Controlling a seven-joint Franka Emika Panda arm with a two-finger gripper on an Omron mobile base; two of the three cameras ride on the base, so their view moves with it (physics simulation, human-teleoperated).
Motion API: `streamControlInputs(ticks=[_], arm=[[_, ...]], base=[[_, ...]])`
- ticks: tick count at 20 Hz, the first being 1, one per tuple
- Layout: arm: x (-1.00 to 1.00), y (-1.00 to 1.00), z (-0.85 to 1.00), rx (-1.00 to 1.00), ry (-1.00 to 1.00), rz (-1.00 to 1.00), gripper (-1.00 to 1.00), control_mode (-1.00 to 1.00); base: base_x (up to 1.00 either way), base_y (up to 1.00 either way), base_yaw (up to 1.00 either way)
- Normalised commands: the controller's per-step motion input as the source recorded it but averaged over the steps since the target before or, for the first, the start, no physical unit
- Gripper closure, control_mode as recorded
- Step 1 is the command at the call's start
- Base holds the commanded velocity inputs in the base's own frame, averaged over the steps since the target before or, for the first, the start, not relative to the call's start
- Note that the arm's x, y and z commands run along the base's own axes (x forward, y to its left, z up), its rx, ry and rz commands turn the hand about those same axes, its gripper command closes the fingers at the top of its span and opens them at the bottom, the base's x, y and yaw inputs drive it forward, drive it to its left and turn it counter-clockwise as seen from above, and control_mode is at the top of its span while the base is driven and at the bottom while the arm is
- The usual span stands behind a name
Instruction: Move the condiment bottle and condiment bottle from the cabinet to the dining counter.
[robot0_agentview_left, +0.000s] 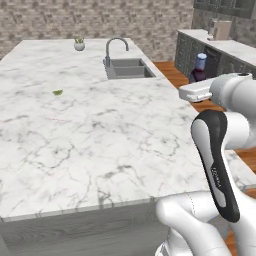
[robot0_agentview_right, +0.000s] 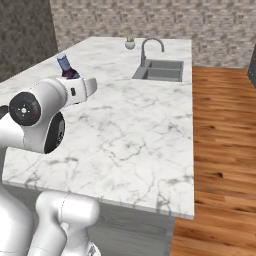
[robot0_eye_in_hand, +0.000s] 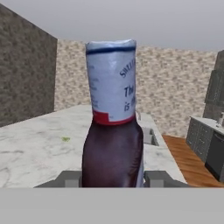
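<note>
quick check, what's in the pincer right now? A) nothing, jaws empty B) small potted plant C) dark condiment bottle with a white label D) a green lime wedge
C: in the hand view the condiment bottle stands upright between the two fingertips of the pincer, held above the marble counter.

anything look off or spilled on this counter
No spill, nothing damaged. The one stray item is a small green scrap lying alone on the marble dining counter, left of the sink. The condiment bottle is upright between the gripper fingers.
</note>
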Motion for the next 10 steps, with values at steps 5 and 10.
streamControlInputs(ticks=[5,10], arm=[[0.0,0.0,0.0,0.0,0.0,0.0,1.0,1.0],[0.11,0.0,-0.1,0.0,0.03,0.0,1.0,-1.0]], base=[[0.03,0.0,0.0],[0.0,0.0,0.0]])
